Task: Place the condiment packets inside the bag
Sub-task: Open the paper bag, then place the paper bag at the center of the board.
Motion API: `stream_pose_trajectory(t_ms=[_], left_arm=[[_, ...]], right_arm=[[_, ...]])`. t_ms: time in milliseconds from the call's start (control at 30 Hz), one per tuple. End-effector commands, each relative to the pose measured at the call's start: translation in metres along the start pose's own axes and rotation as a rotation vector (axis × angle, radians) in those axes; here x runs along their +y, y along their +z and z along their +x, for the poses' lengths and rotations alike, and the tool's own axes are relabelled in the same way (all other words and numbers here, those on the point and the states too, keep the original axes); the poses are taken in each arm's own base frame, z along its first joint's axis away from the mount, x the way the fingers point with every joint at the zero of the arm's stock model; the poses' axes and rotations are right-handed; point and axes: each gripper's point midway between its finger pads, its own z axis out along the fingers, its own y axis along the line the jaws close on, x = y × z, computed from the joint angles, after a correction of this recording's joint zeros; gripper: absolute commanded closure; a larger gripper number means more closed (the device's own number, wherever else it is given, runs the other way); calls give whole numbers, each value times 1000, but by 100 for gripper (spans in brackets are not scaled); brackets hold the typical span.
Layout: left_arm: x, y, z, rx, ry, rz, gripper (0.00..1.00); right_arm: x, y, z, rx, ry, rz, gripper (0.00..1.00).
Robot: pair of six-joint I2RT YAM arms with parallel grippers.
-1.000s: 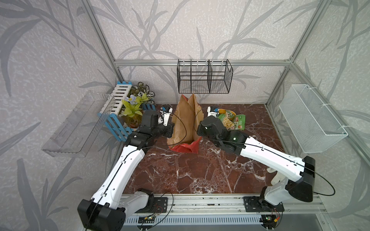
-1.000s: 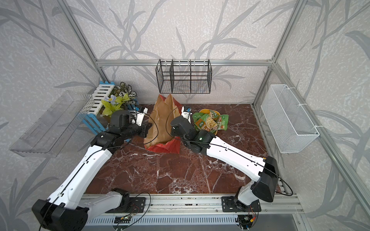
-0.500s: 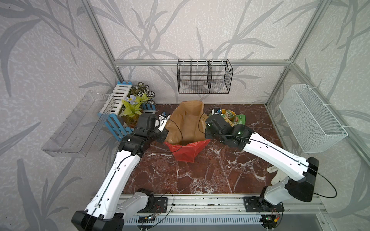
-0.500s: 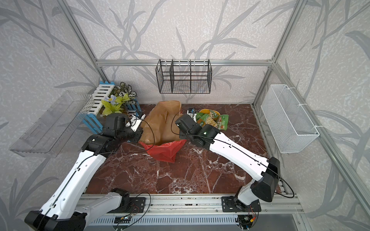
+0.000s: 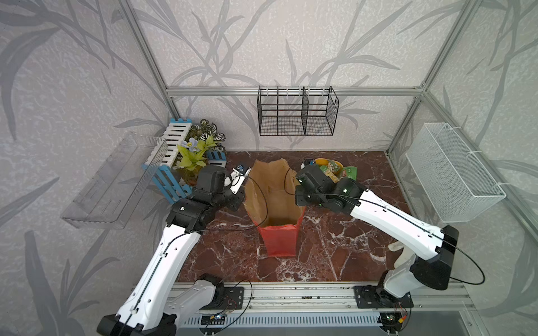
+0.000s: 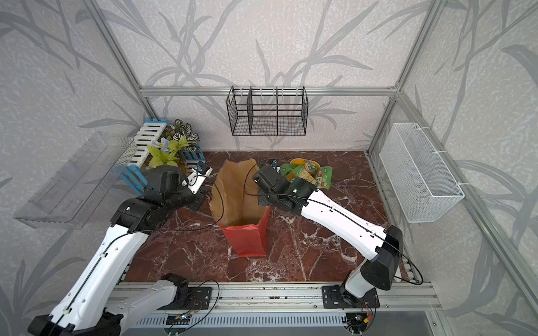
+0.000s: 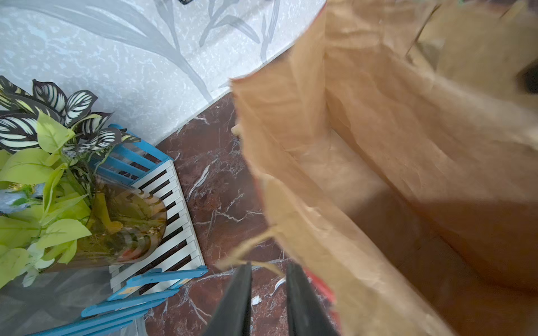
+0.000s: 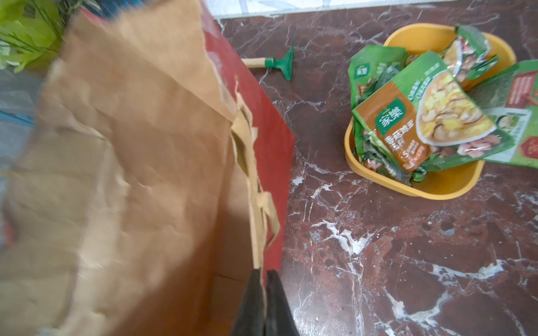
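**A:** Condiment packets (image 8: 422,116): is either arm carrying one?

**B:** No. The right jaws are pinched flat on the rim of the bag (image 8: 145,145), beside the glued patch of its handle. The left jaws stand a little apart at the opposite rim. The tan string handle (image 7: 244,248) lies across their tips and is not clamped.

**A:** Why bother with the bag and not the packets?

**B:** My guess is that they are spreading its mouth. With one arm on each side, the bag stands upright on the bench (image 8: 378,261) and gapes wide. The paper looks soft and creased, so it may well sag shut if nothing props it.

**A:** Is there anything inside it?

**B:** Only its bare brown floor, seen in the left wrist view and in both top views. I see no packet in it.

**A:** So where are they?

**B:** They are heaped in the yellow tub (image 8: 431,192), toward the back wall on the right arm's side. It is near the bag but not touching it. The pile stands higher than the rim, and one green packet hangs out past it.

**A:** What comes next?

**B:** Likely the right arm, since the tub is on its side. Whether the mouth stays open once that rim is let go is the risk.
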Motion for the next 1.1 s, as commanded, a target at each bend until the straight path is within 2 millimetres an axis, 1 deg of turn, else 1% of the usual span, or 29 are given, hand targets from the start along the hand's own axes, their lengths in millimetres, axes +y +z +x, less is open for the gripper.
stream_pose_trajectory(t_ms=[0,200,233,300,367,467,500,533,700,800,967,1067], left_arm=[[-8,-13,-21,-99,-42,45,74],[-3,-21,-37,-182,-83,24,70],[-2,-23,-38,-190,-88,20,67],[0,-26,-42,-211,-95,11,58],[2,-28,-45,-227,-101,-2,54],[8,-32,-50,-252,-111,-31,53],[9,-32,-51,-257,-114,-39,53],[11,-32,-51,-263,-115,-45,53],[21,-24,-49,-268,-138,-82,53],[29,-21,-48,-274,-160,-95,54],[48,-23,-50,-317,-215,-125,55],[54,-19,-47,-320,-239,-122,55]], right_arm=[[10,1,0,14,2,-45,100],[17,5,-4,2,17,-66,100],[19,6,-5,1,22,-72,100],[23,7,-7,-2,31,-87,100],[27,7,-8,-5,44,-106,100],[37,6,-12,-13,70,-151,100],[31,8,-21,-24,107,-152,100],[32,8,-24,-30,133,-165,100],[41,3,-35,-55,185,-223,100],[45,5,-37,-48,213,-251,100],[46,12,-35,-31,264,-296,100],[46,18,-35,-22,299,-326,100]])
